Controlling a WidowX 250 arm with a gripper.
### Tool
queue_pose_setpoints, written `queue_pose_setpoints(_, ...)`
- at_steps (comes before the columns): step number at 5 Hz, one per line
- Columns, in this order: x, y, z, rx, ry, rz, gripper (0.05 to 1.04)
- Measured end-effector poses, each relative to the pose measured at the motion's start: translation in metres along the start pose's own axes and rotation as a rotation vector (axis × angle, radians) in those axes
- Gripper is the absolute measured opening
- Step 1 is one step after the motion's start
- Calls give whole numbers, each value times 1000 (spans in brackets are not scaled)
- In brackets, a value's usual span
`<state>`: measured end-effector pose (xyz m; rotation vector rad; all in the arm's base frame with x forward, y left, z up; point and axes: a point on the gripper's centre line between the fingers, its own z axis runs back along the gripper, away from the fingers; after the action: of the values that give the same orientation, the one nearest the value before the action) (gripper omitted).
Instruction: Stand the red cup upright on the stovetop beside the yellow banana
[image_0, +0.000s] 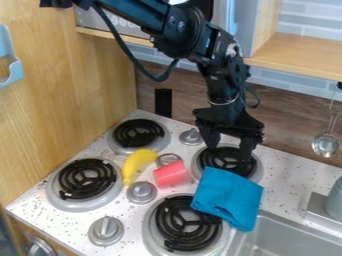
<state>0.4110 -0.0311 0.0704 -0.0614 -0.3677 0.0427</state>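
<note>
Claw, fingers spread, pinching nothing, over the rear right burner. Just in front, a blue cloth drapes over part of the front right burner, one corner at the rim of the grey sink. Probable faults: low fingers could snag the coil; a careless push could tip the cloth into the sink. The red cup, on its side near the banana, might roll if bumped; its contents are hidden.
</note>
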Motion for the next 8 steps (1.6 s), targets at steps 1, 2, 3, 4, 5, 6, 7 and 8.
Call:
queue_pose_setpoints(1, -9, 1, -12, 6, 40, 5, 1000)
queue_pose_setpoints(2, -16, 16, -22, 101, 81, 107, 1000)
queue_pose_setpoints(3, -20, 25, -36, 166, 126, 157, 1000)
queue_pose_setpoints(4, -19, 37, -41, 250, 146, 222, 1000)
queue_pose_setpoints(5, -16, 51, -49, 363, 167, 288, 1000)
queue_pose_setpoints(6, -11, 57, -56, 408, 169, 314, 1000)
queue_pose_setpoints(7, -6, 62, -65, 425, 173, 333, 1000)
queue_pose_setpoints(8, 0, 79, -69, 438, 170, 376, 1000)
